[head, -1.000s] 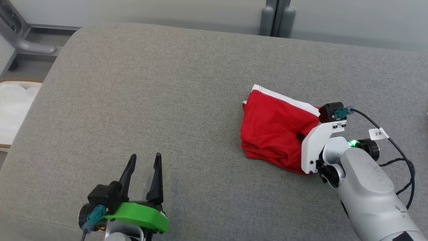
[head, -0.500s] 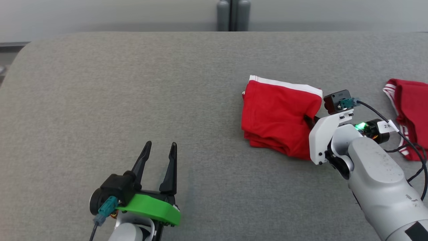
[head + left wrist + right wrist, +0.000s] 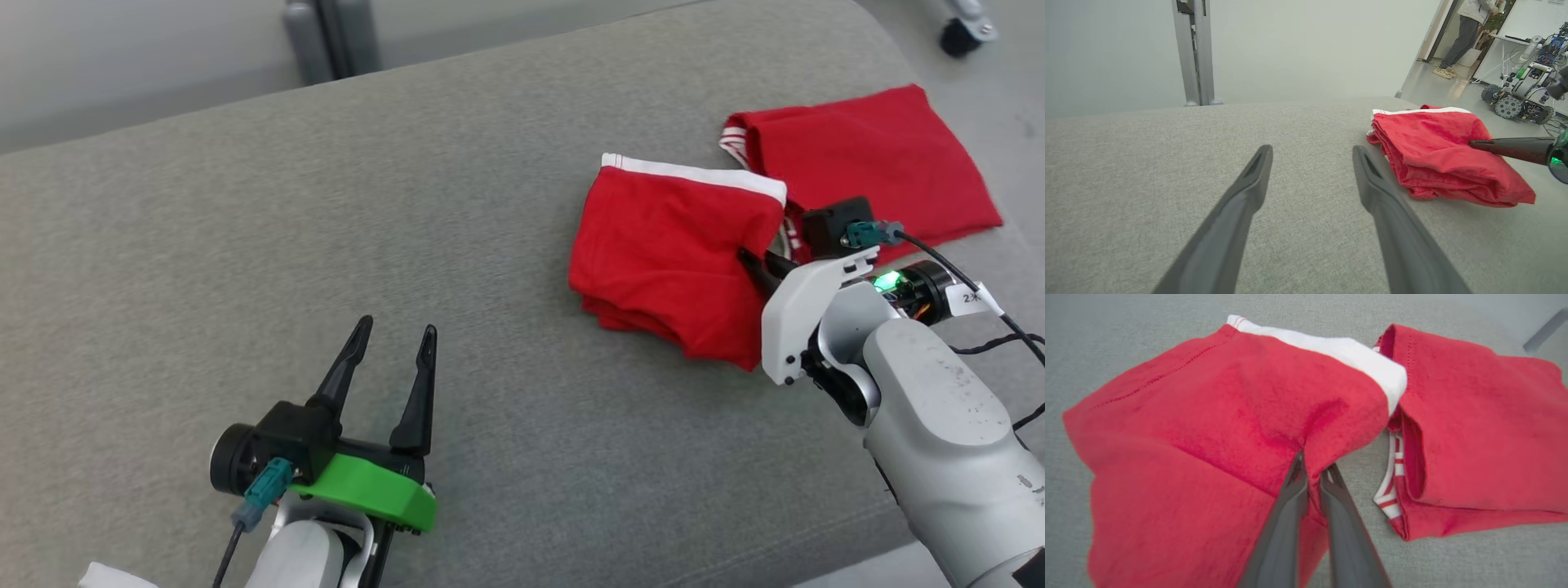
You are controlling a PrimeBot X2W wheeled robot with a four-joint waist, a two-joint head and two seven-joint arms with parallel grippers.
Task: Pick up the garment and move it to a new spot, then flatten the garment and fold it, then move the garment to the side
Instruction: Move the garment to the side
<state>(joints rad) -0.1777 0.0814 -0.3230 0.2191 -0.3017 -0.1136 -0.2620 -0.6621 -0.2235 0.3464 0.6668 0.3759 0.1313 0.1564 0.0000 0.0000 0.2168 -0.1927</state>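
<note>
Right wrist view: right gripper (image 3: 1314, 462) is pinching a ridge of the folded red garment (image 3: 1188, 428), carrying it just over the grey cushion (image 3: 1106, 335) towards a second red garment (image 3: 1486, 428). Left gripper (image 3: 397, 327) is hovering wide apart, empty.

Folded red garment (image 3: 663, 263), white band along edge

Grey fabric-covered surface (image 3: 326, 245), far-right corner rounded. Held just over its right side: a folded red garment (image 3: 661, 261), white band along its far edge. A second red garment (image 3: 865, 155) lies flat just beside it, farther right.
</note>
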